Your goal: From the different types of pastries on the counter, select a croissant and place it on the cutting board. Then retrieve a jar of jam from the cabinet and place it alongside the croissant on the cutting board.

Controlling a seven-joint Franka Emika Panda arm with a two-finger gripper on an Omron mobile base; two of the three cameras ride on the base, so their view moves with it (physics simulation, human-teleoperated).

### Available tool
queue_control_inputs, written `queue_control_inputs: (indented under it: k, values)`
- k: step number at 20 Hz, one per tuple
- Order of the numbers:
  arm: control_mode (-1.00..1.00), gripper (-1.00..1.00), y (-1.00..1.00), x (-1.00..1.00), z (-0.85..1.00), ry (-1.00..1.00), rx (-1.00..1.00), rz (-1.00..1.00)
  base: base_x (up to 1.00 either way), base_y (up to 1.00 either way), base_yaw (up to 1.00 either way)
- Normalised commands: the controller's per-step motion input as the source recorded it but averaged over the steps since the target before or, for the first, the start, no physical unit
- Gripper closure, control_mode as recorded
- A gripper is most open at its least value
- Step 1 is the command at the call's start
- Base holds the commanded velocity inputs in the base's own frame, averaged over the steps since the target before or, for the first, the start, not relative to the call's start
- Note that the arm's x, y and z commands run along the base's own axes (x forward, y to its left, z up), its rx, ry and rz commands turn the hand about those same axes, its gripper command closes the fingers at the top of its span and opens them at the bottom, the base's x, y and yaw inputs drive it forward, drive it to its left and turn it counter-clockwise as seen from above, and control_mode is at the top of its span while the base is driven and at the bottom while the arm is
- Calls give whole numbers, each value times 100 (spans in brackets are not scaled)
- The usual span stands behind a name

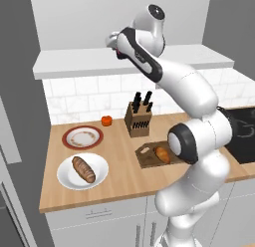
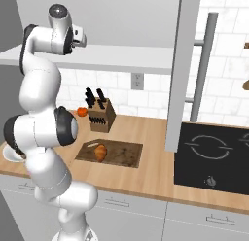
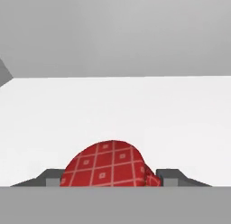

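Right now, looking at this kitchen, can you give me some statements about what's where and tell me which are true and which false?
1. The croissant lies on the cutting board. True.
2. The bread loaf sits on the cutting board. False: it lies on a white plate.
3. The gripper is up at the cabinet shelf. True.
4. A red checked thing sits between the gripper's fingertips. True.
5. The knife block stands on the stove. False: it stands on the counter.
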Motion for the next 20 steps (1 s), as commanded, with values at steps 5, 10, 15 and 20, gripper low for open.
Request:
queue_control_inputs:
  k: [5,10,15,20]
  values:
    - [-100,100,-7,-64,0,-3,0,0,0,0,0]
    - [-100,100,-21,-82,0,-2,0,0,0,0,0]
    - [-100,100,-27,-77,4,0,5,0,0,0,0]
    - [-100,100,-32,-96,2,0,4,2,0,0,0]
